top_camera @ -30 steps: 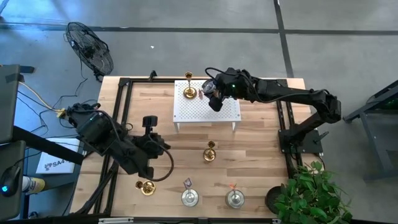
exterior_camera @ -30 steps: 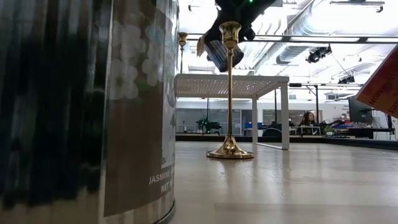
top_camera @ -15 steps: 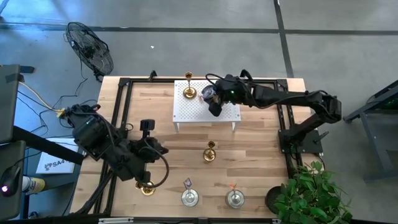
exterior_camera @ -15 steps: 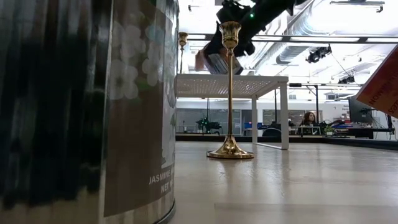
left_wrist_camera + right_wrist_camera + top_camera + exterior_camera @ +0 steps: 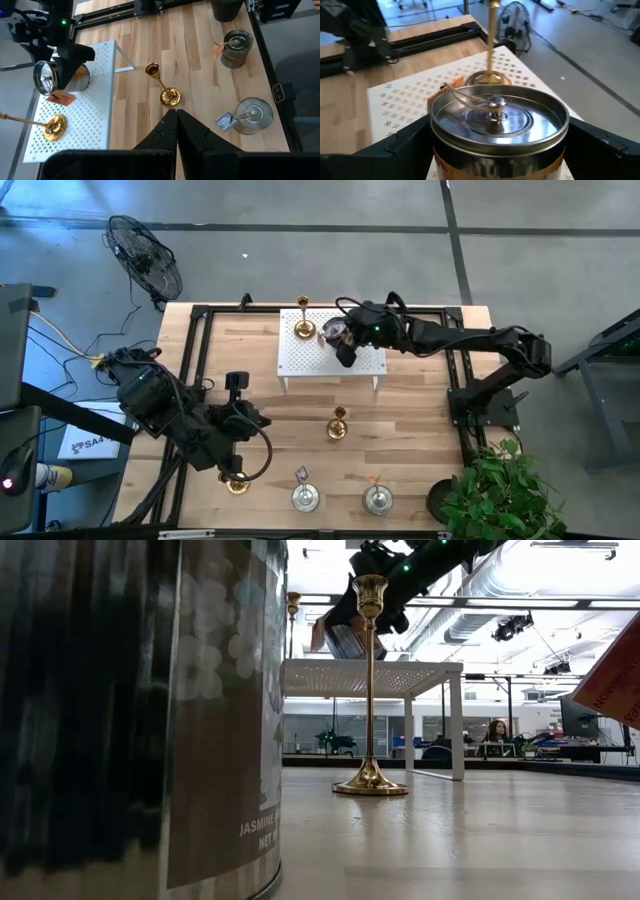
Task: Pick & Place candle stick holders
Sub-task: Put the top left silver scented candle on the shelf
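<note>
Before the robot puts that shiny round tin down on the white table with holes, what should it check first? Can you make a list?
1. Right gripper has the silvery holder between its fingers: ok.
2. Holder is over the white rack: ok.
3. Holder already resting on the rack: cannot tell.
4. Gold holder on the rack stands apart from the silvery one: ok, but close.
5. Orange tag hanging under the holder could get trapped: cannot tell.
6. Left gripper is shut, empty and far from the rack, above the gold holder on the table: ok.
</note>
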`<state>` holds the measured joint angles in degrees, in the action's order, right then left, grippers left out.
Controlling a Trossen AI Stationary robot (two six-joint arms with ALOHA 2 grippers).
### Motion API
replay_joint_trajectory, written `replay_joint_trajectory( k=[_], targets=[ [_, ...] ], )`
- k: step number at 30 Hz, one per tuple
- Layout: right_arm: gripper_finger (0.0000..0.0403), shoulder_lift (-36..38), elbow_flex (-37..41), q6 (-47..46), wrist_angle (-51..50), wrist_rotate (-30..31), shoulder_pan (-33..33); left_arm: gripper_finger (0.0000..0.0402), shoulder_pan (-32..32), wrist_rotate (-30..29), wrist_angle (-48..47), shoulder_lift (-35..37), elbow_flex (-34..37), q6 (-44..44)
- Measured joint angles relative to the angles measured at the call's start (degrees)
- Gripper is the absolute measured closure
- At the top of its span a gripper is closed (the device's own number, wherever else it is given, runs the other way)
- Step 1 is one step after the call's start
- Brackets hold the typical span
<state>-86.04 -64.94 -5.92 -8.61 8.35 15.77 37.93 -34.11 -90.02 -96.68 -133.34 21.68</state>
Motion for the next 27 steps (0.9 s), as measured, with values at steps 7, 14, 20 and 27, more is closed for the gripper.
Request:
replay_joint_trajectory(
  k=[7, 14, 20, 27],
  targets=[
    [0.0021, -0.1, 0.1, -0.3, -0.9, -2.7, 0.0, 0.0401, 0.0, 0.0, 0.0, 0.0, 0.0, 0.0],
    [0.0026, -0.4, 0.5, -0.1, -4.1, -1.6, -0.1, 0.0401, 0.0, 0.0, 0.0, 0.0, 0.0, -0.2],
    [0.0022, -0.4, 0.5, -0.1, -4.4, -1.9, -0.4, 0.0401, 0.0, 0.0, 0.0, 0.0, 0.0, -0.2],
    [0.0019, -0.2, 0.1, 1.8, -3.5, 0.3, -1.8, 0.0401, 0.0, 0.0, 0.0, 0.0, 0.0, -0.2]
  ],
)
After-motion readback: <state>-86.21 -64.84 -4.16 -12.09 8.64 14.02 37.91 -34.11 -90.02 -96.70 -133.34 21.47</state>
